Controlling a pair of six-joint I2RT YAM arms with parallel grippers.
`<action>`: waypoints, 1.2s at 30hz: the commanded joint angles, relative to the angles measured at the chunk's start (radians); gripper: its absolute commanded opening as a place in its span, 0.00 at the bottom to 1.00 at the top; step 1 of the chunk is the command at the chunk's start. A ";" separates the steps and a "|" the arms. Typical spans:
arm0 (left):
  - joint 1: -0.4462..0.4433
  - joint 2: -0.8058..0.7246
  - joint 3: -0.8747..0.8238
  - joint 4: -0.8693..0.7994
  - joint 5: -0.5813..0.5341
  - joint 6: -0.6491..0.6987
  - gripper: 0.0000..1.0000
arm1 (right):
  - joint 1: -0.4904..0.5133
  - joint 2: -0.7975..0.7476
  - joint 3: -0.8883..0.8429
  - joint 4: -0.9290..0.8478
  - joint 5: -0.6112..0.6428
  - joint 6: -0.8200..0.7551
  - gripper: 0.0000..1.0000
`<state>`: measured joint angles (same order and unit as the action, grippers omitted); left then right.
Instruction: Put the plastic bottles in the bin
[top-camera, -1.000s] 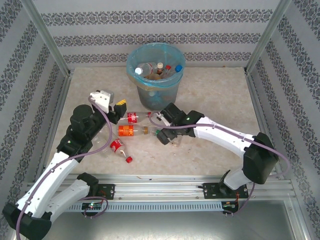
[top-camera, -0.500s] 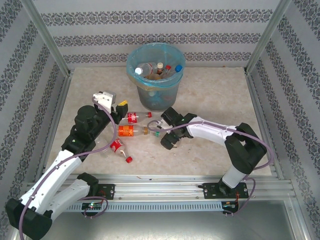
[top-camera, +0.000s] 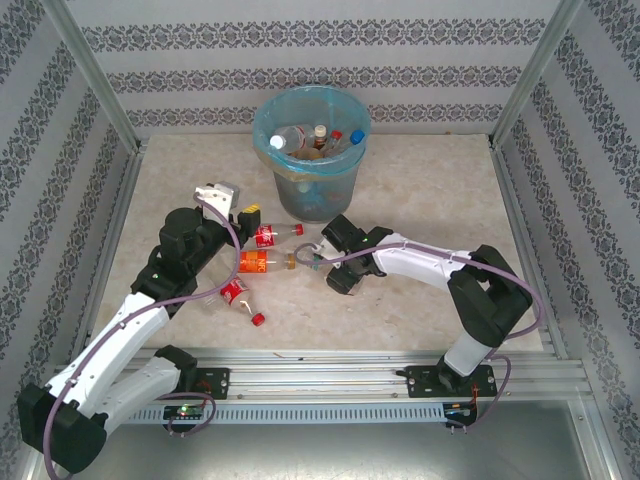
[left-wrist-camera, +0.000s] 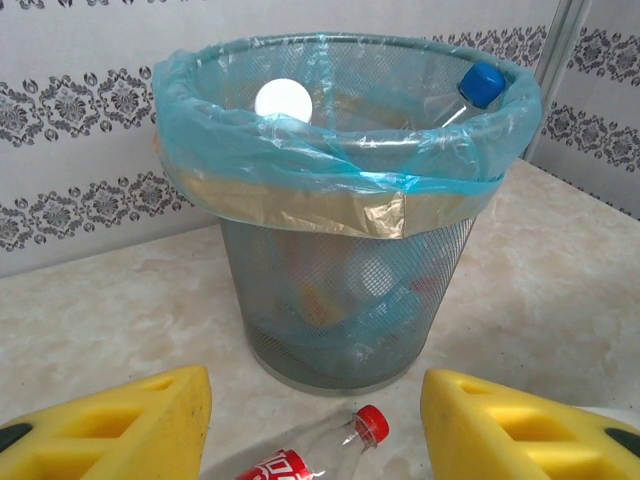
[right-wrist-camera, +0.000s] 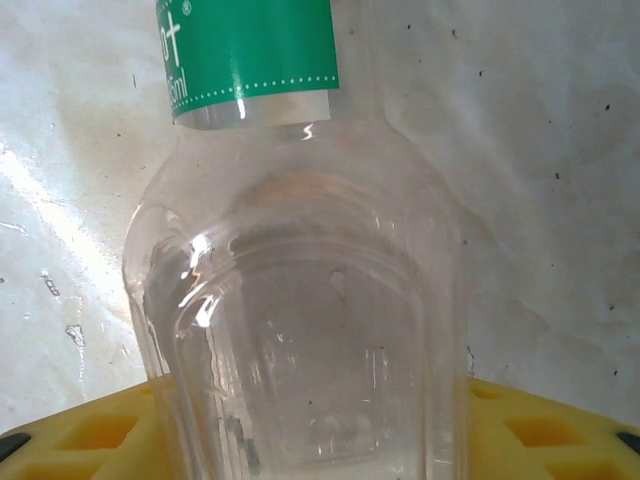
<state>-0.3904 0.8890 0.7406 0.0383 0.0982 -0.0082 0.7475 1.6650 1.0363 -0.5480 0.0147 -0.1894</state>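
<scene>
The bin (top-camera: 310, 150), a mesh bucket lined with a light-blue bag, stands at the back centre with several plastic bottles inside. In the left wrist view the bin (left-wrist-camera: 340, 190) is straight ahead. My left gripper (top-camera: 243, 214) is open above a red-label bottle (top-camera: 268, 235). That bottle's red cap (left-wrist-camera: 372, 424) lies on the table between the yellow fingers (left-wrist-camera: 120, 430) of the left gripper (left-wrist-camera: 315, 440), untouched. My right gripper (top-camera: 320, 256) is shut on a clear green-label bottle (right-wrist-camera: 300, 300), with yellow pads (right-wrist-camera: 540, 430) against both its sides. An orange-label bottle (top-camera: 262, 262) and another red-label bottle (top-camera: 235, 292) lie on the table.
Patterned walls and metal frame posts enclose the beige table (top-camera: 430, 190). A rail (top-camera: 320, 375) runs along the near edge by the arm bases. Open floor lies right of the bin and behind the right arm.
The right gripper's jaws have closed onto the green-label bottle and its arm has folded in. The left gripper has drifted right, toward the red-label bottle.
</scene>
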 joint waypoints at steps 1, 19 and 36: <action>0.012 -0.003 0.017 0.031 0.014 -0.013 0.58 | -0.012 -0.004 -0.002 0.002 -0.018 -0.008 0.65; 0.011 0.001 0.039 0.020 0.005 -0.018 0.59 | -0.016 -0.083 0.012 -0.045 -0.066 -0.016 0.50; 0.024 0.148 0.151 0.087 0.581 -0.295 0.57 | -0.023 -0.512 -0.139 0.375 -0.404 0.130 0.46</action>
<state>-0.3775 1.0080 0.8616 0.0505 0.4686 -0.2012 0.7345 1.1790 0.9134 -0.3012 -0.3252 -0.1127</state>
